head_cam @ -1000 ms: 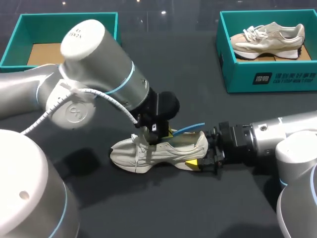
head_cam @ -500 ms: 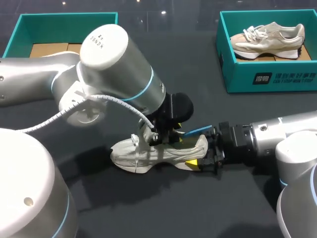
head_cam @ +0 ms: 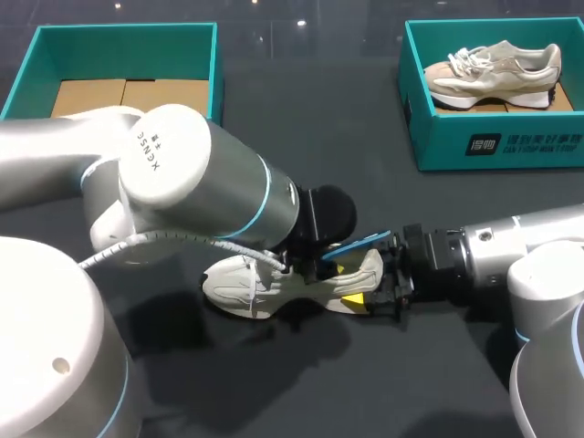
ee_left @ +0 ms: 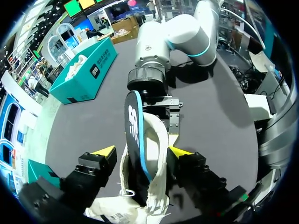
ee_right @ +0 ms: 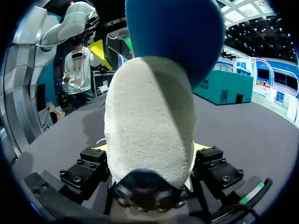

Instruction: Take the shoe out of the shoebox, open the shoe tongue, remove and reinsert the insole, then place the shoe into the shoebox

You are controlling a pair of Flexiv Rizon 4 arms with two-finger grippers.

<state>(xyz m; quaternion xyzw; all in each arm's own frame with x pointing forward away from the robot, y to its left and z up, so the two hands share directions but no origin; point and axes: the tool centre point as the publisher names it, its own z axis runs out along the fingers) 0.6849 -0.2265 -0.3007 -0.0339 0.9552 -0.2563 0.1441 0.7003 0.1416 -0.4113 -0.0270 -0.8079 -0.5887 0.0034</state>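
The shoe [head_cam: 239, 279] stands on its sole on the dark table [head_cam: 365, 182], near the middle. It runs left to right, with its toe to the left and its heel to the right. The blue insole [ee_left: 134, 125] is only partly in the shoe. It runs the same way as the shoe, and its back end pokes up out of the heel, toward the right. The left pincer [ee_left: 142, 151] is right over the shoe's opening. Its yellow tips are spread apart, one on each side of the shoe, and the insole stands up between them. They do not pinch the insole. The right pincer [ee_right: 150, 148] comes in from the right and pinches the heel of the shoe from both sides, so the shoe stays put. The left arm is the one nearer the insole, so I think the next move is its job. To get the insole all the way in, it needs to push it down and left, toward the toe. Far away on the left, the left shoebox [head_cam: 215, 66] has only a brown cardboard floor showing. Far away on the right, the right shoebox [head_cam: 493, 139] holds a second shoe [head_cam: 493, 71].
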